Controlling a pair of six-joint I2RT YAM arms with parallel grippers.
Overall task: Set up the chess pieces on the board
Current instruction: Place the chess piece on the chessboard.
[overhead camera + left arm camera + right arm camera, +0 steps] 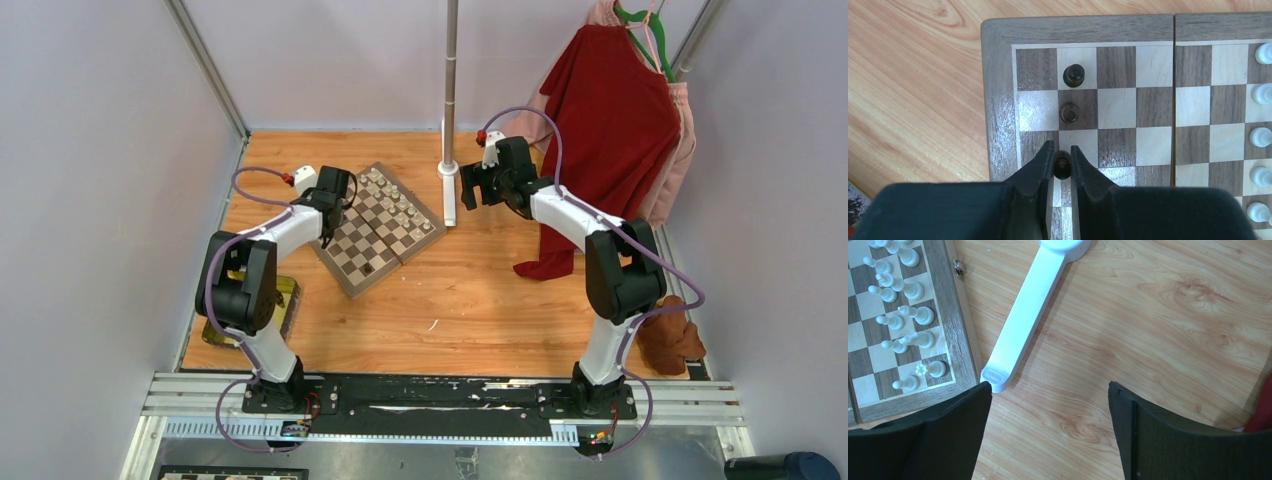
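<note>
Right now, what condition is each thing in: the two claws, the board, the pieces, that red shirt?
Left gripper: shut on a dark piece.
Right gripper: open, empty, over the table.
Board: unfolded, lying flat.
White pieces: standing in two rows.
Two other dark pieces: upright on their squares.
Red shirt: hanging up.

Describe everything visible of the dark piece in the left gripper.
A small dark brown turned figure, glossy like varnished wood, seen from above so only its round top shows. It looks upright, pinched between the left gripper's black fingers above the board, in the same file as two other dark pieces. Whether its base touches the board is hidden.
</note>
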